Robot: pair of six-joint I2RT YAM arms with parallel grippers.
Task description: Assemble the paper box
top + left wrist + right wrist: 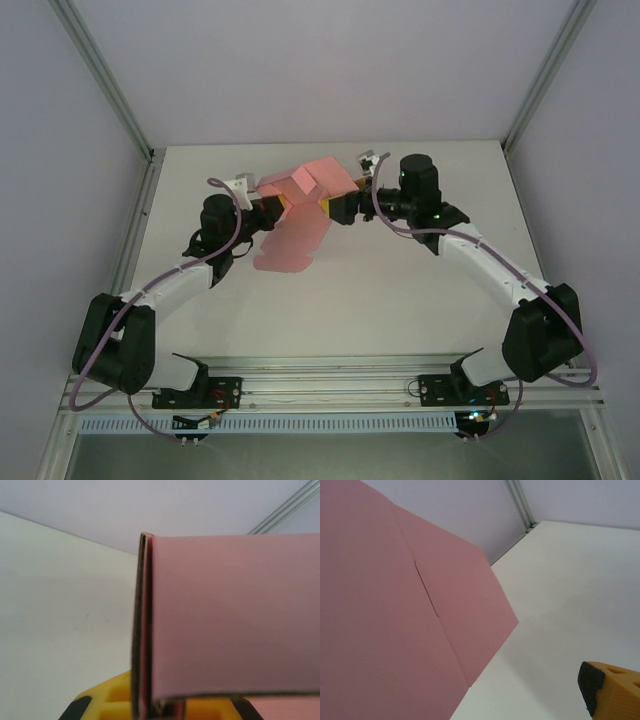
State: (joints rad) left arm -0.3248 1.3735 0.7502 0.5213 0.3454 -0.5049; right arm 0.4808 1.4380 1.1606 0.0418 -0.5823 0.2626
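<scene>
Top view, bottom of frame upward. Both arms reach from the rail [330, 395] at the bottom edge toward upper centre.

Left hand [266, 208]: clamped on the left side of the paper box [290, 235]. In the left wrist view a doubled card edge is pinched between the yellow fingers [110, 700] at the bottom of frame. A folded-over panel fills the right half.

Paper box: a part-folded pink sheet at upper centre. One long panel runs down toward mid-frame over the table [400, 300], and raised panels stand between the two hands.

Right hand [337, 208]: jaws spread wide, at the sheet's right side. In the right wrist view one yellow finger [612, 692] with a dark pad sits at lower right, apart from the card. The card covers the left of frame and shows a crease and a short curved slit [426, 587].

Step in hand (my reading): the left hand anchors while the right hand folds up a side panel.
- The left pinch should not shift, or the doubled wall may spring open.
- The right hand should press at the crease, not mid-panel, since thin card would likely buckle there.
- Any tab should be lined up square with the slit before it is pushed in.

Hard to make out:
- The right hand's other finger is behind the card; contact cannot be told.
- Left fingertips are cut off at the frame bottom.
- Whether the long panel rests on the table or hangs just above it cannot be told.
- Flaps on the far side are hidden by the raised panels.
</scene>
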